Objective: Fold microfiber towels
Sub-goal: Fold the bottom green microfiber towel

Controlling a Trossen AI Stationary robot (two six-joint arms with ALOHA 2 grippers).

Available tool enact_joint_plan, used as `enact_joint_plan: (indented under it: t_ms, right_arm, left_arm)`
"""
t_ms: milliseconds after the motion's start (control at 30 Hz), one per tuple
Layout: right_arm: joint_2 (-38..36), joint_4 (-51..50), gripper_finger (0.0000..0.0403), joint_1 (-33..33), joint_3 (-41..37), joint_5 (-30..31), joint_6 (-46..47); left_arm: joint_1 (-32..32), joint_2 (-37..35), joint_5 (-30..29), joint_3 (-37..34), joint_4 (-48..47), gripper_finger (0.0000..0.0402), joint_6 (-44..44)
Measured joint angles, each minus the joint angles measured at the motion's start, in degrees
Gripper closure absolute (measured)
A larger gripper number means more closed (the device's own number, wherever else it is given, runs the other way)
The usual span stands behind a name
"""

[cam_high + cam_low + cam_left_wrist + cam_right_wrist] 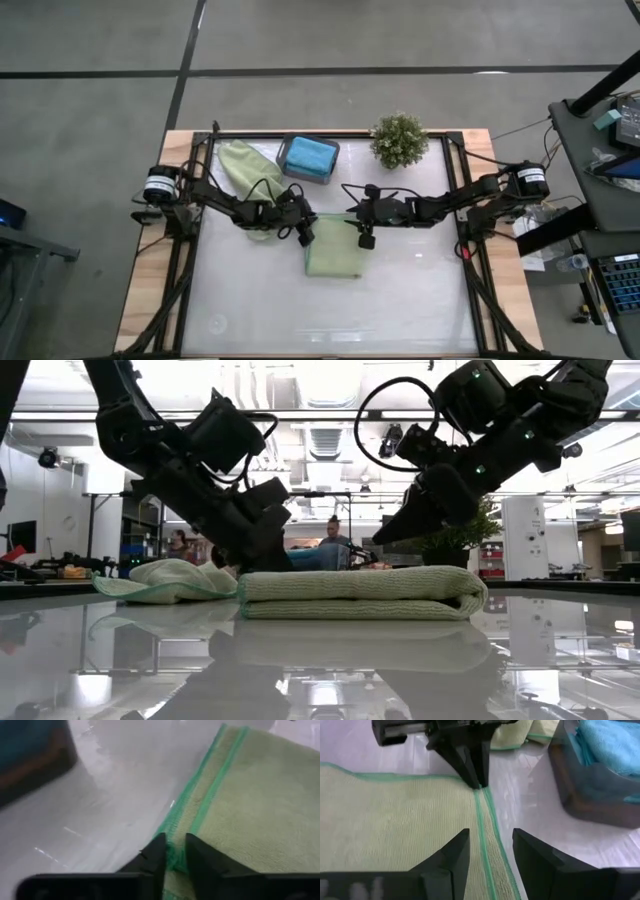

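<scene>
A folded light green towel [334, 255] lies flat at the table's middle, its stacked layers showing from the side in the low view [362, 593]. My left gripper [175, 859] is shut on its far left corner. My right gripper [489, 854] stands open just above the same far edge, farther right, one finger on each side of the green hem, touching nothing. A second light green towel [244, 166] lies crumpled at the far left. A teal-blue towel [308, 155] rests in the dark tray [288, 170]. My left gripper pinches the towel's green-stitched hem [176, 851] at the far left corner [480, 789] between its two fingers. They come slanting down from the table's left. Two hem lines run side by side there, so more than one layer. The towel lies flat on the table.
A small potted plant [399, 140] stands at the far right of the table. The tray sits far of the folded towel, close to both grippers. Bare white tabletop [330, 320] stretches toward the near edge. People show in the room behind [332, 530].
</scene>
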Motion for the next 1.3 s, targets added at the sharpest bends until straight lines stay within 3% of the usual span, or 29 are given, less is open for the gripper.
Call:
enact_joint_plan:
  t_ms: [67, 133, 567, 800, 900, 1033, 1300]
  right_arm:
    - [0.00, -0.04, 0.0264, 0.00, -0.50, 0.00, 0.01]
    - [0.03, -0.10, 0.0264, 0.00, -1.10, 0.00, 0.77]
    - [0.02, -4.28, 0.0264, 0.00, -1.48, -0.02, 3.82]
    - [0.45, -5.03, 0.0264, 0.00, -1.60, -0.02, 3.58]
    - [1.03, -5.02, 0.0264, 0.00, -1.64, -0.02, 3.60]
    - [1.58, -4.03, 0.0264, 0.00, -1.65, 0.00, 3.54]
    - [2.14, -1.33, 0.0264, 0.00, -1.65, -0.01, 1.54]
  left_arm:
    - [-0.02, -0.04, 0.27, 0.02, 0.13, 0.0383, 0.15]
    - [-0.02, -0.53, 0.44, 0.02, -0.02, 0.0394, 0.35]
    - [-0.02, -12.24, 1.16, -0.33, -0.68, 0.0401, 10.63]
    - [-0.02, -13.97, 1.18, -0.60, -1.70, 0.0401, 9.92]
    - [0.16, -13.97, 2.30, -0.72, -3.63, 0.0401, 5.28]
    - [1.20, -13.35, 3.38, -0.98, -9.57, 0.0375, 0.15]
    - [2.06, -6.79, 0.61, 1.56, -9.30, 0.0267, -11.14]
